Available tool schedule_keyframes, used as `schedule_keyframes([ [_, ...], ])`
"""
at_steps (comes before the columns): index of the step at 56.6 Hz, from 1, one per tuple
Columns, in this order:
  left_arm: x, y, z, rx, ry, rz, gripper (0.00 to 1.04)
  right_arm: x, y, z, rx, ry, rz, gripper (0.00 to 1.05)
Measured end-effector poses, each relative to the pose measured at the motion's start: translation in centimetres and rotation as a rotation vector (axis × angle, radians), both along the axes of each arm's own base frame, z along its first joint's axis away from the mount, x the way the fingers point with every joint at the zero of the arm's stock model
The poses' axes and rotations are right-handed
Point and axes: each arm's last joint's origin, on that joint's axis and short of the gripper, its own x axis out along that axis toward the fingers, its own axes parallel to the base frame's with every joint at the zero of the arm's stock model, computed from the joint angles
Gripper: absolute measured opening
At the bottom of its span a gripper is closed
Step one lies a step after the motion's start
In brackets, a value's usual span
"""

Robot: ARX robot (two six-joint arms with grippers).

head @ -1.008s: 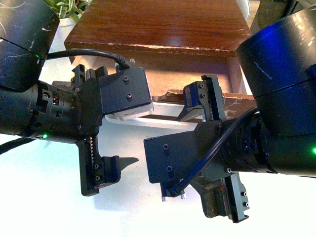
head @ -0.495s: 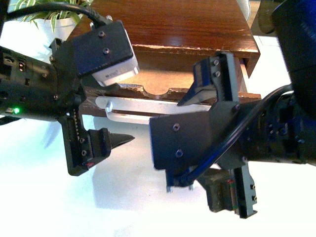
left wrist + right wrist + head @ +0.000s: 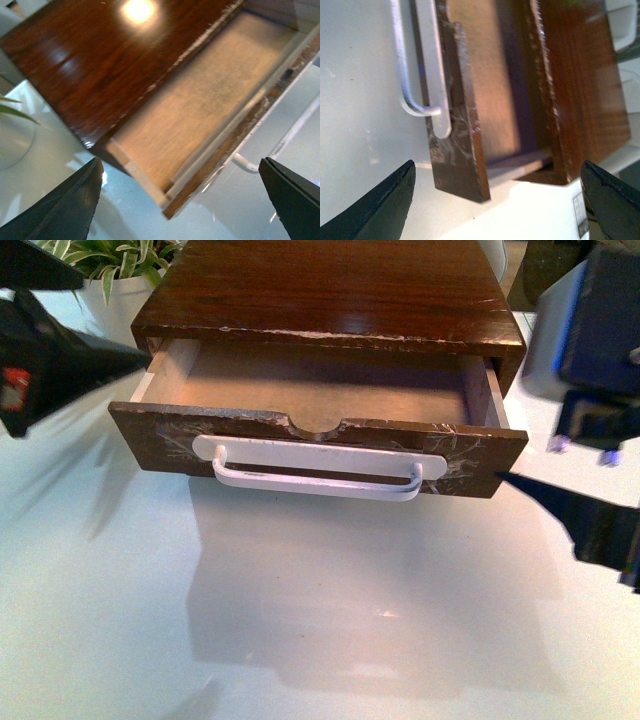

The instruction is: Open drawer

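The drawer (image 3: 455, 455) stands pulled out of the dark-brown cabinet (image 3: 330, 285), and its pale interior (image 3: 320, 385) shows bare. The scuffed front carries a long white bar handle (image 3: 318, 472) below a semicircular notch. My left gripper (image 3: 181, 165) is open, off the drawer's left corner; one finger (image 3: 90, 360) shows at the front view's left edge. My right gripper (image 3: 498, 166) is open, off the drawer's (image 3: 455, 125) right end, near the end of the handle (image 3: 427, 65). A right finger (image 3: 570, 510) pokes in at the right edge. Neither gripper touches anything.
The cabinet sits on a glossy white tabletop (image 3: 320, 620). A potted plant (image 3: 110, 265) stands at the back left beside the cabinet. A white object (image 3: 622, 25) lies beyond the cabinet's right side.
Both arms have drawn back from in front of the drawer to the sides of the view. The drawer stands about as far out as before, with its interior now clear of the arms.
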Motion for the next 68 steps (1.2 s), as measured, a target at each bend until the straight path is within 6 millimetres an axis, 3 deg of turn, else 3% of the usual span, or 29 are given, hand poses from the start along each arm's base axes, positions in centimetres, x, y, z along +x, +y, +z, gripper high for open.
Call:
schedule_keyframes([
  [9,-1.8,5.0,2.3,-0.153,-0.035,0.198,0.96,-2.2,-3.1,1.9,0.151,-0.070,-0.173,0.96],
  [21,-4.0,8.7,4.8,-0.378,-0.027,0.374,0.96,-4.5,-4.3,4.1,0.381,-0.104,-0.393,0.96],
  [26,-5.6,10.0,5.6,-0.480,-0.009,0.430,0.96,-5.7,-4.9,4.7,0.492,-0.075,-0.562,0.96],
  [39,-8.2,11.1,6.2,-0.669,0.041,0.508,0.96,-7.5,-6.0,5.9,0.734,-0.033,-0.775,0.96],
  [51,-8.4,10.9,6.1,-0.701,0.063,0.514,0.96,-7.5,-6.1,5.9,0.780,-0.015,-0.793,0.96],
  [54,-8.5,10.5,5.8,-0.610,-0.107,0.619,0.88,-7.5,-6.1,5.8,0.786,-0.020,-0.799,0.96],
  [59,-9.9,9.1,4.8,-0.496,-0.339,0.747,0.70,-7.9,-6.3,4.8,0.973,-0.153,-0.830,0.79],
  [61,-10.3,8.7,4.6,-0.481,-0.361,0.759,0.65,-8.2,-6.4,4.6,1.024,-0.185,-0.819,0.74],
  [68,-12.6,6.5,2.8,-0.450,-0.382,0.775,0.31,-9.8,-7.4,3.5,1.111,-0.188,-0.799,0.41],
])
